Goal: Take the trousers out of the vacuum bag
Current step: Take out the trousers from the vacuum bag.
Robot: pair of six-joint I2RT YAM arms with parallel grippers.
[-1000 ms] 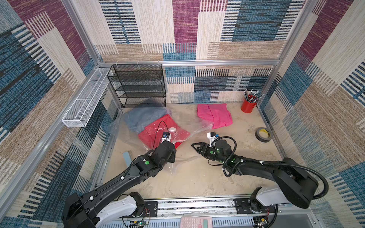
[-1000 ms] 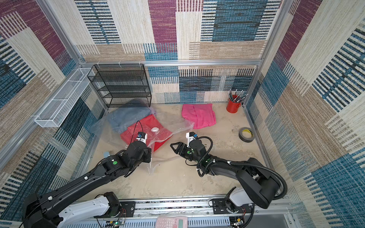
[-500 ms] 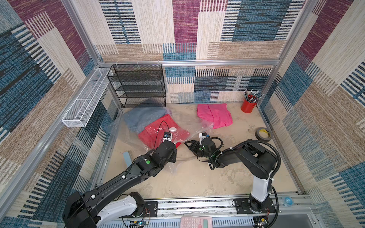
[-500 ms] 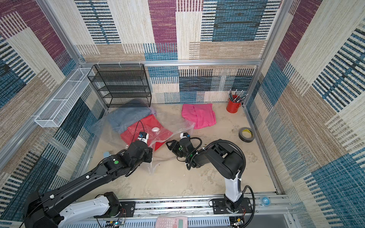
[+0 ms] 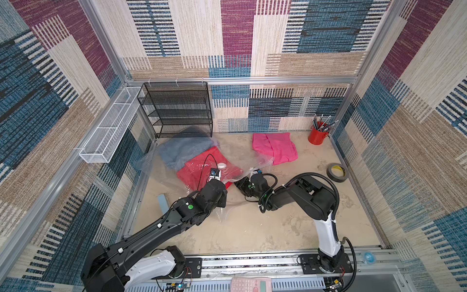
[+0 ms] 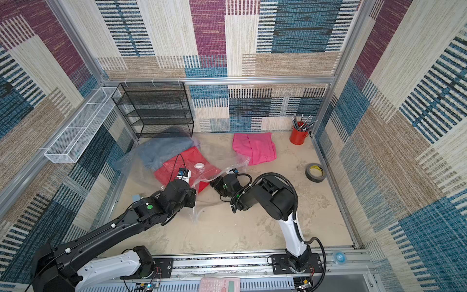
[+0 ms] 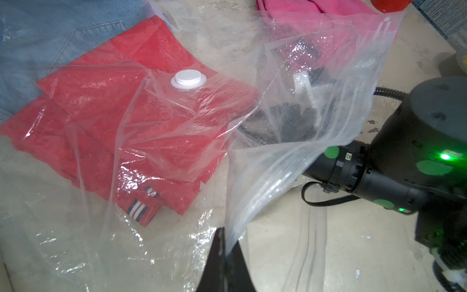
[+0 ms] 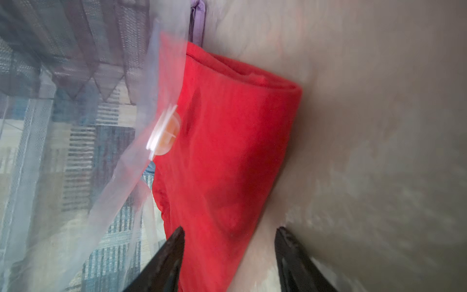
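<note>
Left wrist: left gripper (image 7: 223, 242) pinching vacuum bag (image 7: 278, 164).
Right gripper (image 8: 230, 228): agape around red trousers (image 8: 227, 126).
Out: pink trousers (image 5: 275, 148).
Bagged: denim trousers (image 5: 182, 149); lilac trousers (image 8: 197, 22), probably.

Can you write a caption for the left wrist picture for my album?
The left hand pinches the crinkly vacuum bag, with the red trousers inside.

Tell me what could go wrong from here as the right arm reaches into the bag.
1. The left fingers pinch only a thin edge of the crinkly see-through plastic vacuum bag; it could slip out and let the mouth fall shut.
2. The open right fingers bracket the folded red cloth trousers with striped cuffs close to the film; closing may catch plastic too and drag the bag along.
</note>
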